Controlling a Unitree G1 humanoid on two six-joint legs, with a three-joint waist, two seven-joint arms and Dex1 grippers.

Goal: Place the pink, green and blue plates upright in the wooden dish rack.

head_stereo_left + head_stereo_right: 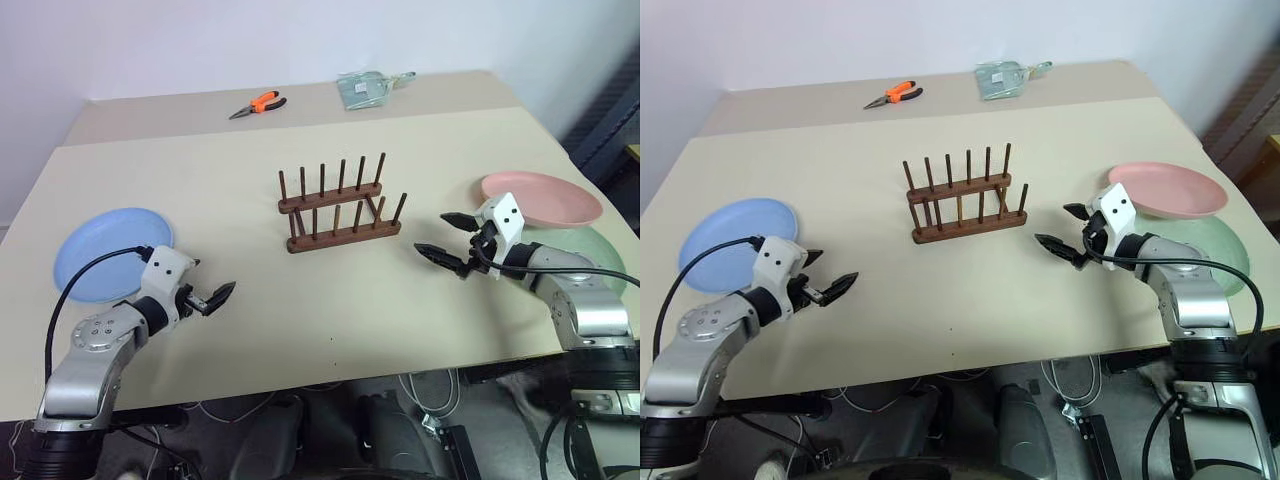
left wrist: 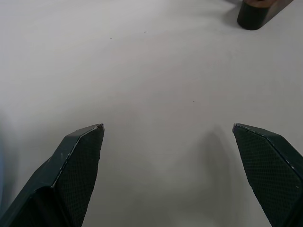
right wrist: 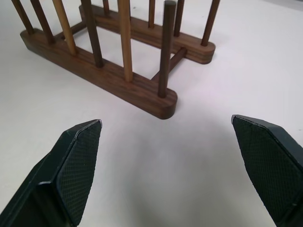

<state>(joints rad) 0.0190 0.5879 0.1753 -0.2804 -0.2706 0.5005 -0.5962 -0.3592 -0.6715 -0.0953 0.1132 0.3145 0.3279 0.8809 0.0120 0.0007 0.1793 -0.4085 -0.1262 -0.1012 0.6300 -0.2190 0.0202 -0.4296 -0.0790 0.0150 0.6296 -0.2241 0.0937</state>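
Left hand (image 1: 222, 297) and right hand (image 1: 449, 238) both spread apart, empty, flanking small dark brown wooden peg rack (image 1: 338, 210); no plates racked.

arms: silver-grey metal | wrists: white blocks | tool fingers (image 3: 78, 165): black, textured | cables: black
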